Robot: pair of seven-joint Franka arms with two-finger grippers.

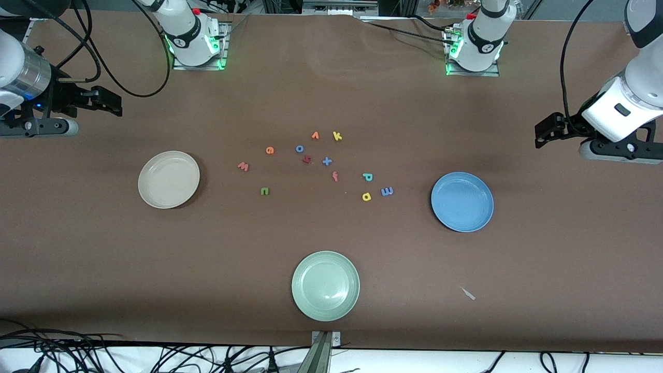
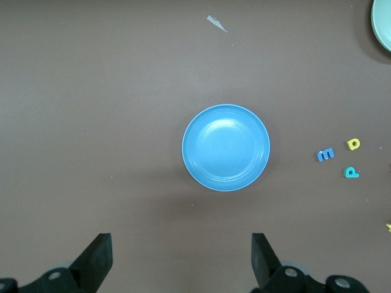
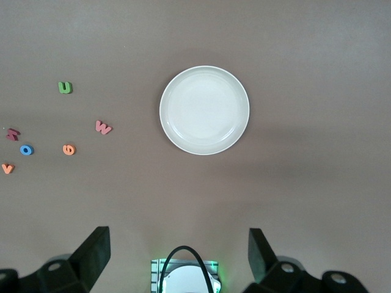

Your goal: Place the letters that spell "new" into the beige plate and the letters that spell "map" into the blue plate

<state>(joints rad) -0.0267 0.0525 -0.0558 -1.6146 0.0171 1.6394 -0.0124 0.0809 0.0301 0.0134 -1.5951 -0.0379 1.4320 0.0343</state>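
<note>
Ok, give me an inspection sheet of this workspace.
Surface: brown table, small pale scrap.
Job's things: beige plate and blue plate empty; w, e, n, m, a, p loose between them.
Clutter: green plate; letters o, v, k, f.
Grippers: left gripper open over table by blue plate; right gripper open by beige plate; both waiting.
Cables: bundle along table edge.
Surroundings: other robot arms at the back edge, metal post and white floor beyond the front edge.
</note>
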